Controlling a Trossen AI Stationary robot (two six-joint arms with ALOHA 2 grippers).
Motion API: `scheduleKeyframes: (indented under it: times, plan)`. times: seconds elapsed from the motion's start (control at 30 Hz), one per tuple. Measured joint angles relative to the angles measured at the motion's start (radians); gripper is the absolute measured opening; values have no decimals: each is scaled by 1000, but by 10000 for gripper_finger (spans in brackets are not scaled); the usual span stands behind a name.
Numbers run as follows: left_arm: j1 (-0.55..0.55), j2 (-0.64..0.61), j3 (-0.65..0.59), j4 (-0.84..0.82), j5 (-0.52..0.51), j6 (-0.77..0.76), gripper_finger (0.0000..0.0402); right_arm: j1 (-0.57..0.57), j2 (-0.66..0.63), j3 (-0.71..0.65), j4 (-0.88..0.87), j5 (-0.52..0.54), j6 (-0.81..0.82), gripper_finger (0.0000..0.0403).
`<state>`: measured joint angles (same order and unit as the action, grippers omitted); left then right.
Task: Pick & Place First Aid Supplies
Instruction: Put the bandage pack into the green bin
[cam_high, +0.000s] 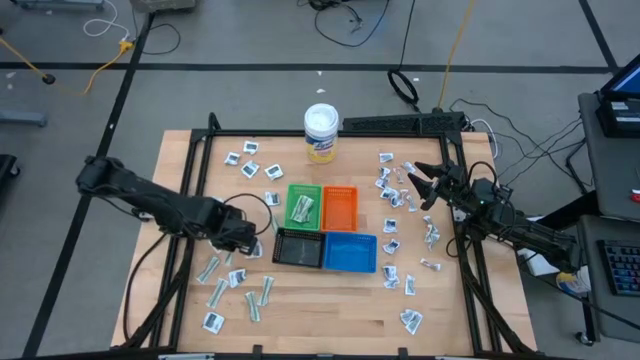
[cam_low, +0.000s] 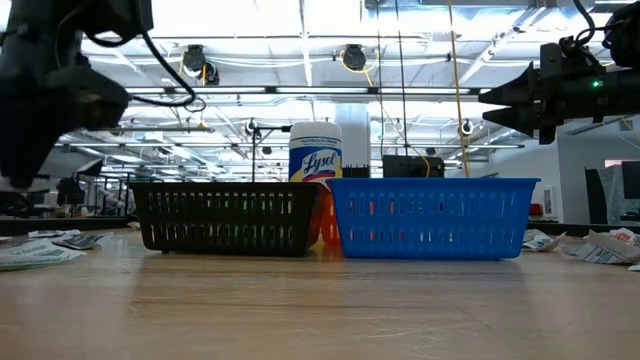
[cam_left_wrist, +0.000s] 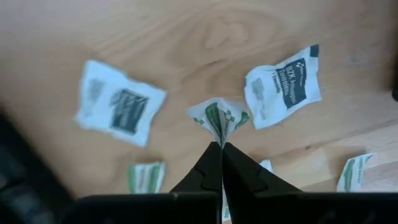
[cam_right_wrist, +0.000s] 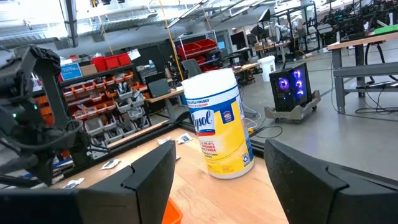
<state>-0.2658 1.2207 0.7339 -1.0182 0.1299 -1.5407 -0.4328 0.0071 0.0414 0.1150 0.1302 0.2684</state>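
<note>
Step in hand: pick. Left gripper (cam_left_wrist: 221, 147) is clenched on a green-and-white wrapped strip (cam_left_wrist: 217, 117), pinched by one end above the wooden table (cam_high: 330, 310), left of the black tray (cam_high: 298, 248). Right gripper (cam_high: 428, 186) waits released, raised over the right side of the table, holding nothing.

Next move, as judged: carry the strip right to the trays and let go over one of them; which tray it belongs in cannot be told, though the green one already holds like items.

Containers:
- Green tray (cam_high: 303, 206), far left of the block: a few green-and-white wrapped pieces.
- Orange tray (cam_high: 340, 206), far right: looks empty.
- Black tray, near left: contents cannot be told.
- Blue tray (cam_high: 350, 252), near right: looks empty.
- Lysol tub (cam_high: 321, 133), far of the trays, lid on.

Remaining supplies: white packets (cam_left_wrist: 118, 102) with dark print and further strips lie scattered left and right of the trays.
</note>
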Motion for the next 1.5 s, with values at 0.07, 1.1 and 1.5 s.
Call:
scheduleKeyframes:
  times: [0.07,1.1,1.5]
  plan:
    - [10,-9,30,-51,0,0,2,0,0,0,0,0,0,242]
    - [322,274,455,-244,-46,242,1,0,0,0,0,0,0,242]
    - [421,525,716,-233,-45,343,0,0,0,0,1,0,0,242]
